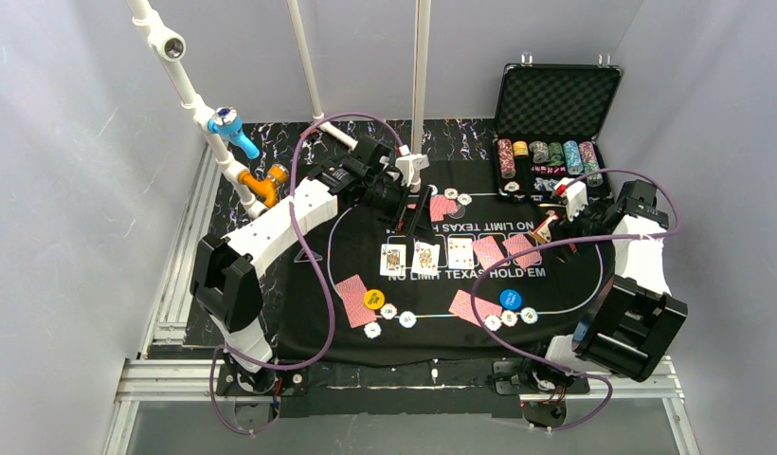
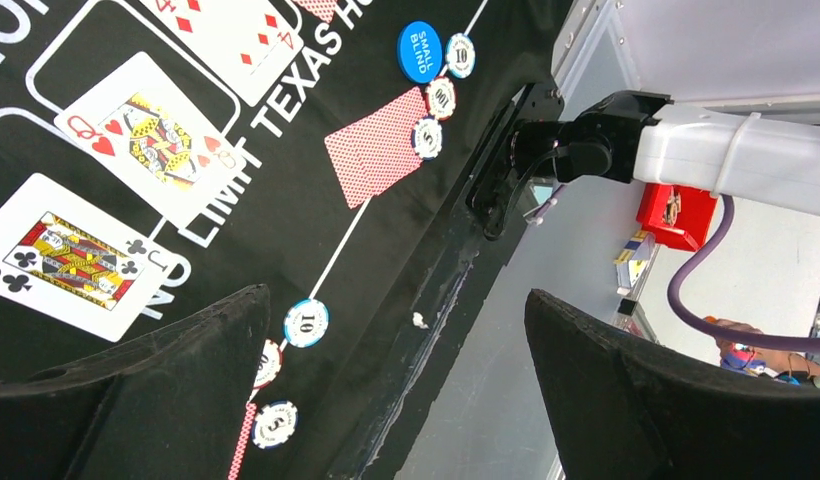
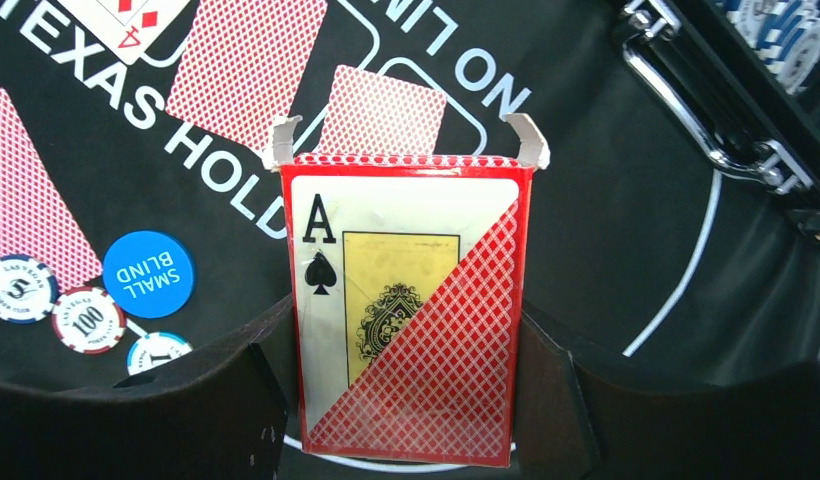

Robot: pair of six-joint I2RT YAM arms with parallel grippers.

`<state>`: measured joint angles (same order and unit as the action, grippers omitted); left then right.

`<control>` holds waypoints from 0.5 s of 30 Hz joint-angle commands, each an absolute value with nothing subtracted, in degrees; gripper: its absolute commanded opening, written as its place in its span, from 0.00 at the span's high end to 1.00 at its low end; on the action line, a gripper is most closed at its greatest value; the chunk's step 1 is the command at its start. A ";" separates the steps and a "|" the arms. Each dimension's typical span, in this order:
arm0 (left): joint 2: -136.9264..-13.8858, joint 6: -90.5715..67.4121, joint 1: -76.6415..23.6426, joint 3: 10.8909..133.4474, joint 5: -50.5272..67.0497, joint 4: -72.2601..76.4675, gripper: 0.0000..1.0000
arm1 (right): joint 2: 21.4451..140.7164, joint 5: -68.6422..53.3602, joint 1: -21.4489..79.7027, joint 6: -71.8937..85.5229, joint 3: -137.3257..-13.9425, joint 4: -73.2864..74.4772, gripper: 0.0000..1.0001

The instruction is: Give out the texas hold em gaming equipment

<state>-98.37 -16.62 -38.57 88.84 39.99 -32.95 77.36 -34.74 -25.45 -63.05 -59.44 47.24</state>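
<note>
My right gripper [image 3: 404, 330] is shut on a red card box [image 3: 411, 300] with an ace of spades on its front and its top flaps open, held above the mat near the case [image 1: 555, 104]. Face-up cards [image 1: 425, 256] and red-backed cards [image 1: 506, 250] lie in a row at the mat's middle. A yellow button [image 1: 373, 299] and a blue "small blind" button [image 1: 510, 299] each sit beside red-backed cards and pale chips [image 1: 510, 318]. My left gripper [image 2: 401, 400] is open with nothing in it, hanging over the mat's far side [image 1: 404, 209].
The black case holds rows of chip stacks [image 1: 546, 156] at the back right. White poles [image 1: 420, 85] and a pipe frame with blue and orange fittings [image 1: 243, 152] stand behind the left arm. Purple cables [image 1: 314, 265] loop over the mat [image 1: 432, 332].
</note>
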 commanded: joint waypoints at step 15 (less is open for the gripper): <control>-94.88 -11.25 -38.20 89.45 39.14 -40.69 0.02 | 89.90 -37.71 -29.43 -71.42 -57.04 34.00 0.99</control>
<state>-97.14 -13.26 -38.50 88.66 39.16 -37.85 88.33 -36.16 -28.91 -69.47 -57.21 37.63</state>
